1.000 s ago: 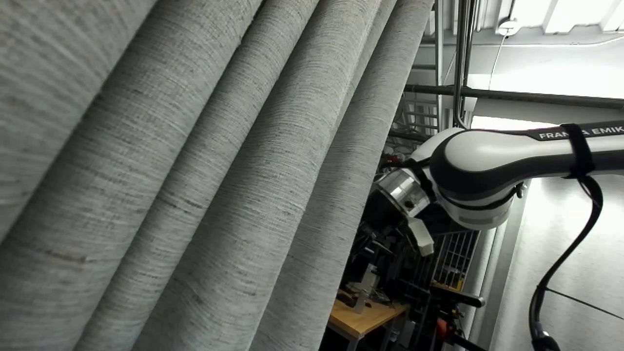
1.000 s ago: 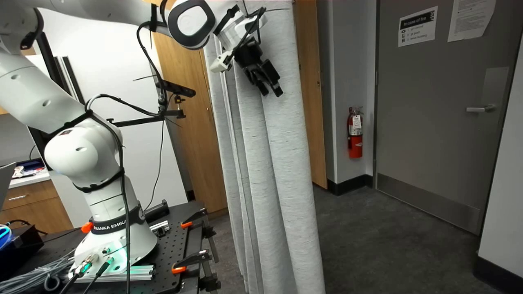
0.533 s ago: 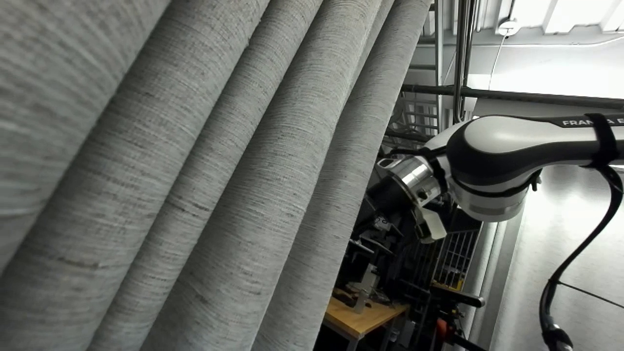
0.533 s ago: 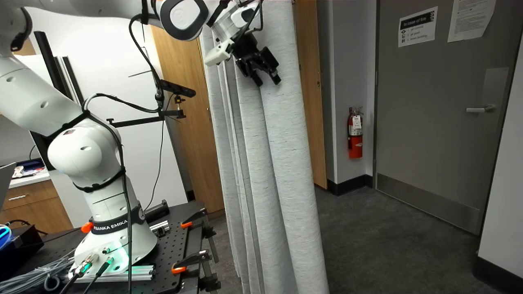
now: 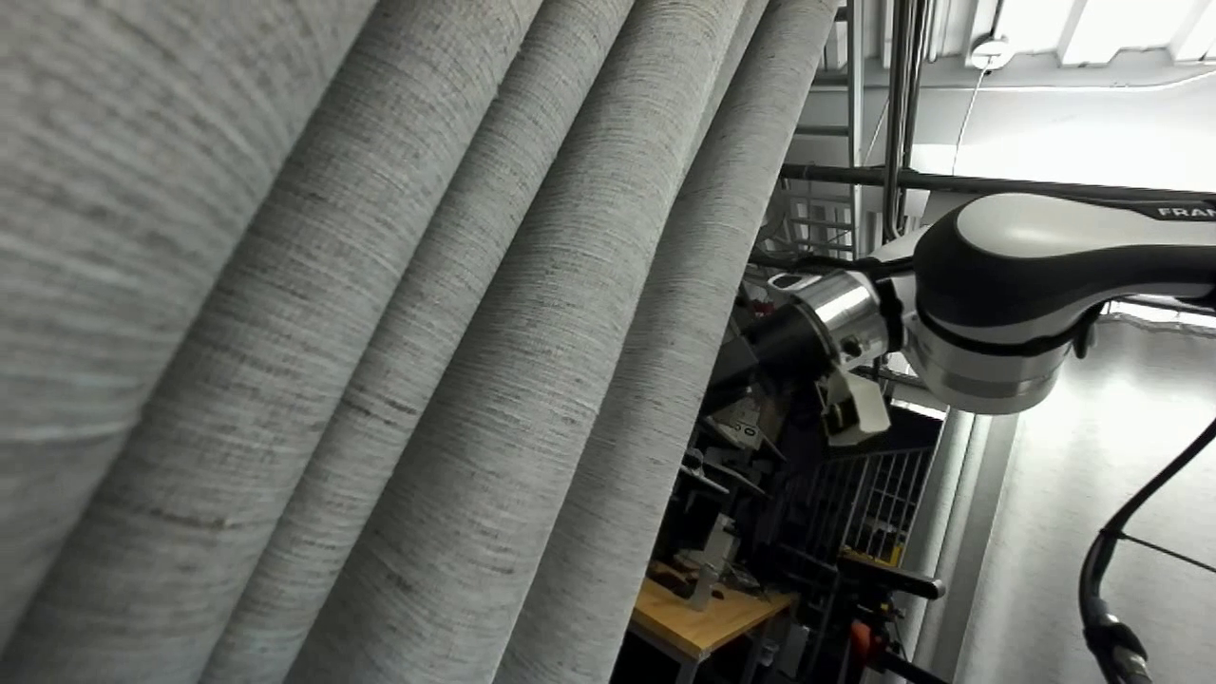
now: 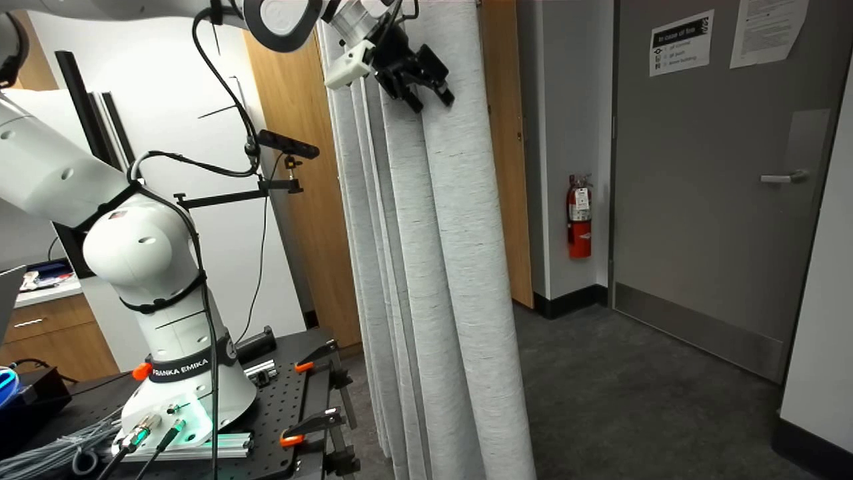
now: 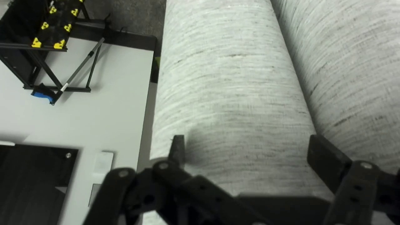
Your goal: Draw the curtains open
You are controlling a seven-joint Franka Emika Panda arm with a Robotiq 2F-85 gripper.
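Observation:
The curtain [image 6: 460, 267] is light-grey woven fabric hanging in long pleats. It also fills the left of an exterior view [image 5: 475, 380] and much of the wrist view [image 7: 231, 78]. My gripper [image 6: 432, 103] is black and stands before the upper part of the curtain, tilted downward. In the wrist view my gripper [image 7: 246, 145] is open, its fingers wide apart. One broad pleat shows between and beyond them. A dark shadow lies on the fabric beside the left finger [image 7: 177, 148]. Whether the fingers touch the cloth I cannot tell. The curtain hides the fingertips in an exterior view.
A camera on a bracket [image 6: 286, 145] stands beside the arm. Clamps [image 6: 313, 427] hold the base plate. A fire extinguisher [image 6: 579, 217] and a grey door [image 6: 720, 200] stand beyond the curtain. A wooden table [image 5: 712, 613] shows past the curtain's edge.
My gripper has moved up and slightly back toward the robot's base side, tilting more level. The curtain's pleats have shifted a little. The gripper's fingers are still wide open.

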